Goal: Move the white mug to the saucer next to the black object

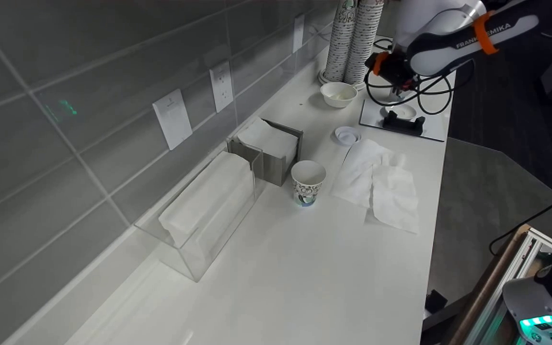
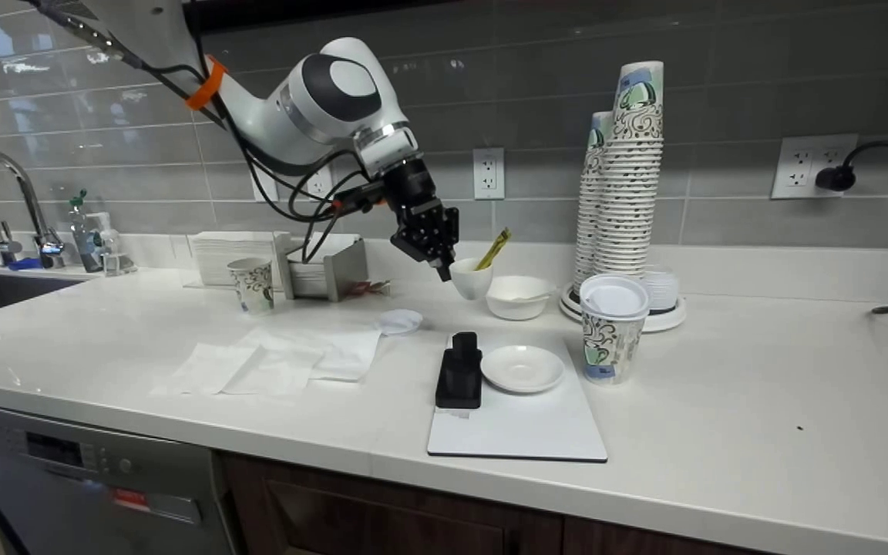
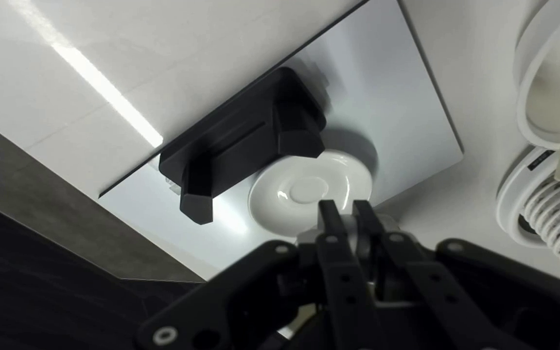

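The jaws are clamped on the white mug, which hangs raised off the bench with a yellow strip jutting from its mouth, while the saucer lies on the white board just beside the black object, which rests there too.

Mixed exposure: counter bright, parts of the floor near black, fine detail soft.
Tile wall dim gray in both exterior views; green glints and glowing teal status lights in an exterior view, white reflections upper left in an exterior view. Wrist view: hard white glare streak across the counter, washed-out patch on the board, highlights on the saucer, soft shadow beside its rim. Black object and gripper render very dark, surface detail faint.
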Controlling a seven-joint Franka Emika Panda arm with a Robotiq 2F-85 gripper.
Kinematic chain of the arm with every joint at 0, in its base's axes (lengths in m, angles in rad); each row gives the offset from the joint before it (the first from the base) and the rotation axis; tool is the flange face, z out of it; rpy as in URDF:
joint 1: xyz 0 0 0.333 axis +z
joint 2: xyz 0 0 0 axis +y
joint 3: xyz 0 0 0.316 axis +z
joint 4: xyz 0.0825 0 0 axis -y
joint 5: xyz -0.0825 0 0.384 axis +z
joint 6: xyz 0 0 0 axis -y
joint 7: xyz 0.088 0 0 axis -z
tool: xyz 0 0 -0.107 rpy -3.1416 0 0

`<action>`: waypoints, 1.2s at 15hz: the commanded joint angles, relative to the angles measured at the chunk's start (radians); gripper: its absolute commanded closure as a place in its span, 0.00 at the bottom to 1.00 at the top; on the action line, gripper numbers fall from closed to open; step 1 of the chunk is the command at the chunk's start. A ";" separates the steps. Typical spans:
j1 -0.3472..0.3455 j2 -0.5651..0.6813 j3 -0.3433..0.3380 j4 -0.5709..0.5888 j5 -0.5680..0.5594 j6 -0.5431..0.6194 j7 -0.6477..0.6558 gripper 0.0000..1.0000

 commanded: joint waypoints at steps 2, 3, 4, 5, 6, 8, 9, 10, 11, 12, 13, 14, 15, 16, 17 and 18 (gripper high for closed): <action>-0.032 0.103 -0.014 0.095 0.082 0.039 -0.009 0.97; -0.035 0.123 -0.021 0.109 0.090 0.053 -0.005 0.97; -0.041 0.144 -0.025 0.124 0.112 0.064 -0.007 0.97; -0.046 0.161 -0.030 0.140 0.132 0.073 -0.014 0.97; -0.052 0.179 -0.033 0.156 0.157 0.074 -0.021 0.97; -0.057 0.210 -0.041 0.182 0.194 0.068 -0.030 0.97; -0.056 0.226 -0.048 0.196 0.206 0.056 -0.023 0.97; -0.058 0.242 -0.052 0.210 0.226 0.045 -0.018 0.97; -0.060 0.257 -0.057 0.222 0.245 0.035 -0.018 0.97; -0.060 0.269 -0.064 0.232 0.254 0.030 -0.013 0.97; -0.060 0.285 -0.072 0.243 0.263 0.026 -0.008 0.97; -0.059 0.297 -0.081 0.253 0.267 0.021 -0.001 0.97; -0.061 0.312 -0.085 0.265 0.276 0.016 -0.001 0.97; -0.061 0.325 -0.092 0.274 0.278 0.015 0.003 0.97; -0.061 0.336 -0.097 0.282 0.282 0.012 0.005 0.97; -0.060 0.347 -0.100 0.291 0.285 0.007 0.006 0.97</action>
